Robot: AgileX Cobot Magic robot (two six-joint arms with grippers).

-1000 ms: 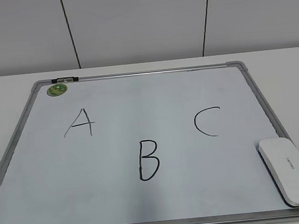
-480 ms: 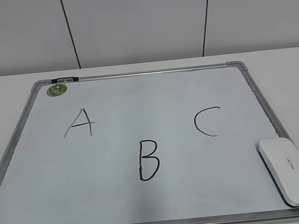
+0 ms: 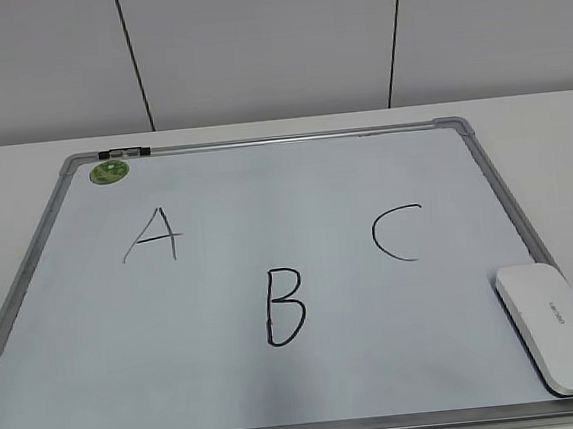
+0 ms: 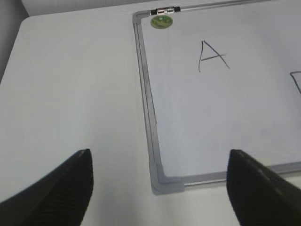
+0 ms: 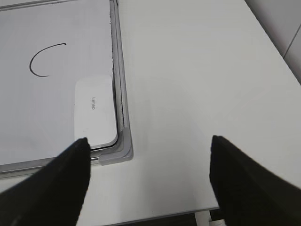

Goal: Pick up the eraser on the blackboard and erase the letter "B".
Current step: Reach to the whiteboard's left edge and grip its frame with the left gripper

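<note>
Over the last second the exterior view shows no visible change: the eraser (image 3: 556, 326), the letter "B" (image 3: 284, 307) and the other marks lie exactly where they lay before. No arm appears in that view. In my judgement the task has not begun; the approach to the eraser is still outstanding.

The blackboard (image 3: 260, 138) lies flat on the bench (image 5: 197, 94). Taking the letter "B" as landmark: the eraser rests well to its right and slightly nearer the camera, in the board's near right corner, close alongside the right frame. The letter "A" (image 3: 152, 236) is up and left of it, the letter "C" (image 3: 397, 233) up and right. The green magnet (image 3: 109, 172) sits far up-left, at the board's far corner.

The right gripper (image 5: 149, 176) is spread wide with nothing between its jaws, held above the bench just outside the board's corner, the eraser ahead and to its left. The left gripper (image 4: 160, 181) is likewise spread and empty, over the board's near left corner, well left of the "B".

The right arm is the nearer to the eraser and looks the likelier candidate for the pick.
</note>
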